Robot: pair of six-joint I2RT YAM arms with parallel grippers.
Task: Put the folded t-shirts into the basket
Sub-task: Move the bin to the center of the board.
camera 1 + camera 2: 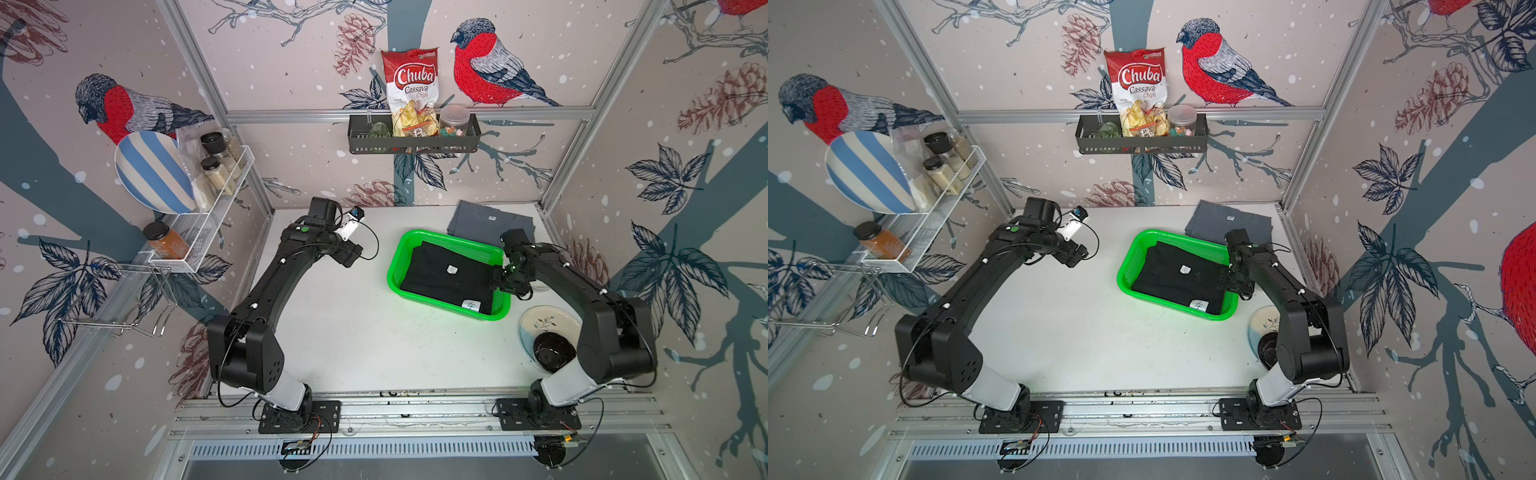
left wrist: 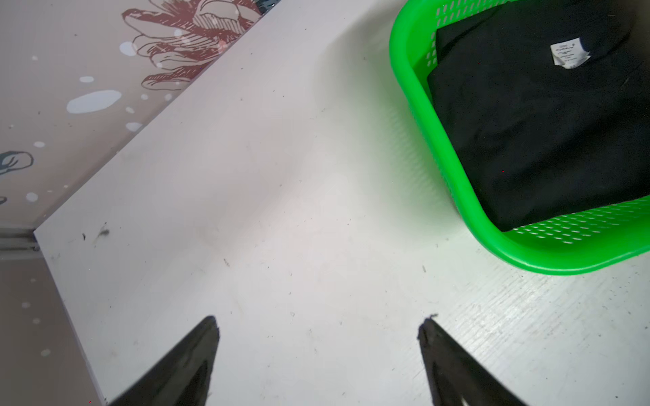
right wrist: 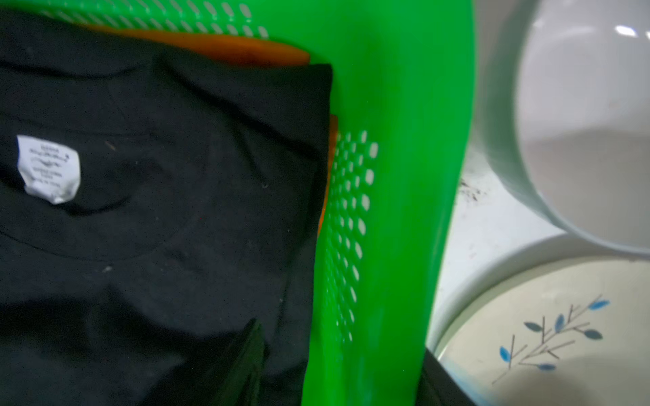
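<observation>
Table (image 2: 281, 211), pale and bare, lies under my left gripper (image 2: 318, 325), whose jaws stand wide apart and hold nothing, well to the left of the work. Next along is the bright green perforated plastic basket (image 1: 391, 272). It already holds 2 of the 3 shirts: the folded black t-shirt with a white neck label (image 1: 444, 274) lies on top, and the folded orange t-shirt (image 3: 246, 52) peeks out beneath it in the right wrist view.

Just behind the basket's far right corner, the folded slate grey t-shirt (image 1: 486, 220) lies flat on the table, so 1 shirt remains. I judge it light, soft and limp. Pinching only the top layer would likely let it fall open, so I would grip a folded edge through every layer, on the side nearest the basket.

Furthest right, my right gripper (image 3: 341, 341) sits at the basket's right wall, with 1 finger (image 3: 246, 355) over the black shirt and the other outside. I cannot tell whether it clamps the wall.
</observation>
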